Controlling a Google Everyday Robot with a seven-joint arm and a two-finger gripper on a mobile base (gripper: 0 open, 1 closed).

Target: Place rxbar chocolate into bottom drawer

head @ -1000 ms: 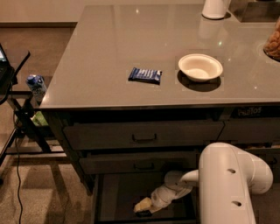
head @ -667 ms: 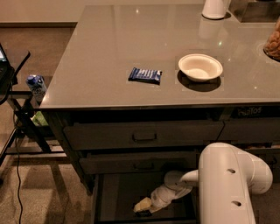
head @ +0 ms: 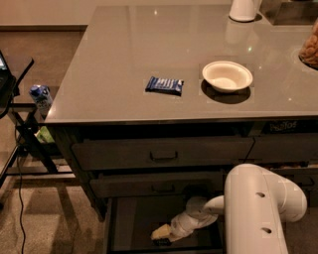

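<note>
The bottom drawer (head: 134, 223) is pulled open below the two handled drawers, its dark floor showing. My white arm reaches down into it, and my gripper (head: 161, 235) sits low over the drawer floor near its front. A small dark object (head: 162, 242), likely the rxbar chocolate, lies right under the pale fingertips; I cannot tell if it is held or resting. A blue-wrapped bar (head: 164, 85) lies on the grey counter, far above the gripper.
A cream bowl (head: 227, 76) sits on the counter (head: 109, 59) right of the blue bar. A white jug base (head: 243, 10) stands at the back. A black stand (head: 20, 129) with a blue can (head: 39, 96) is at the left, over carpet.
</note>
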